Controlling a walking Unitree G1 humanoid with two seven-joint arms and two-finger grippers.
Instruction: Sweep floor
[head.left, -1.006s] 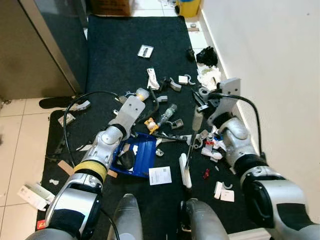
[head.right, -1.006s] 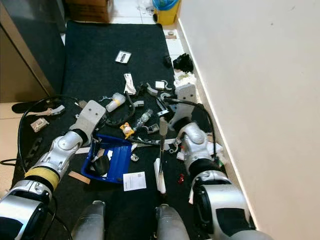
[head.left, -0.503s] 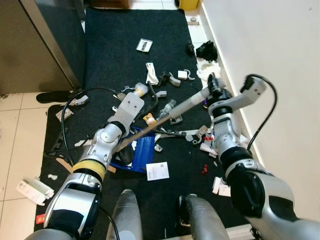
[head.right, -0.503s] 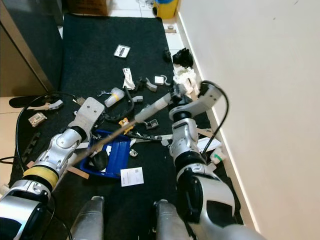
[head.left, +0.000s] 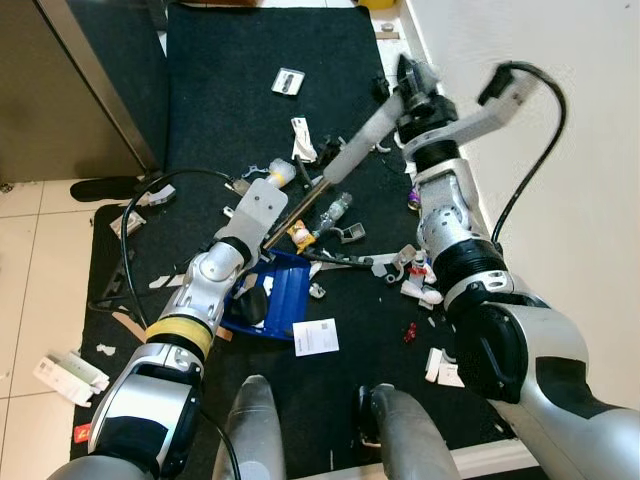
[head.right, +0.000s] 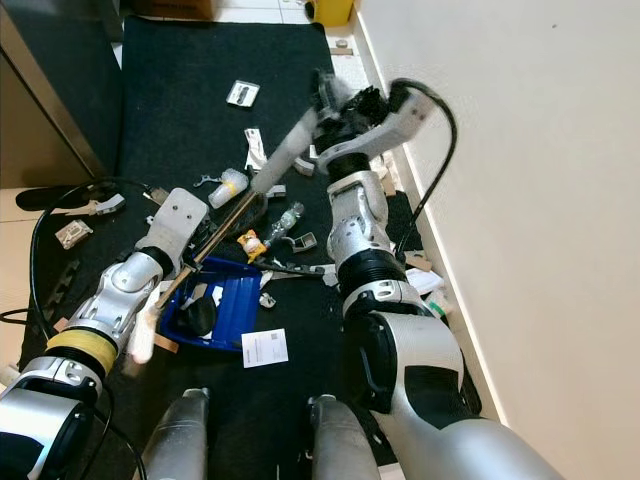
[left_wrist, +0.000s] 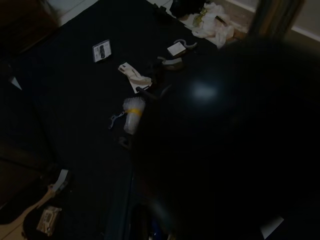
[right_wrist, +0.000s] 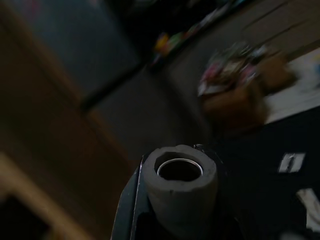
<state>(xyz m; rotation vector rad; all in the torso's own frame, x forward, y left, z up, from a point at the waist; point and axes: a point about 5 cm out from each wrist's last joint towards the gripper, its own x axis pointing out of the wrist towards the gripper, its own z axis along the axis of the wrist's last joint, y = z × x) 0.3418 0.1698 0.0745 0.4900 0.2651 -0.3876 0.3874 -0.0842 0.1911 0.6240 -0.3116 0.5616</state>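
Head views, right gripper (head.left: 415, 85): raised above the dark mat (head.left: 230, 90), closed around the grey foam grip of a broom handle (head.left: 345, 160).
Head views, broom handle: slants down from the right gripper toward the robot's left, its wooden part crossing beneath the left forearm; its pale far end shows beside that arm in the right eye view.
Head views, left gripper (head.right: 205, 235): low over the mat; whether its fingers are parted or closed cannot be told.
Head views, blue dustpan (head.left: 285, 300): on the mat just below the left gripper, with a dark lump inside.
Head views, litter: a clear bottle (head.left: 335, 213), a white paper slip (head.left: 318, 337) and many small scraps lie between and around the two grippers.
Head views, wall (head.left: 560, 120): pale, close on the right gripper's outer side.
Left wrist view: very dark; a dark rounded shape lies close to the lens, and beyond it lie a small pale bottle (left_wrist: 131, 113) and paper scraps.
Right wrist view: the hollow grey end of the broom handle (right_wrist: 180, 187) sits between the fingers, against a blurred background.
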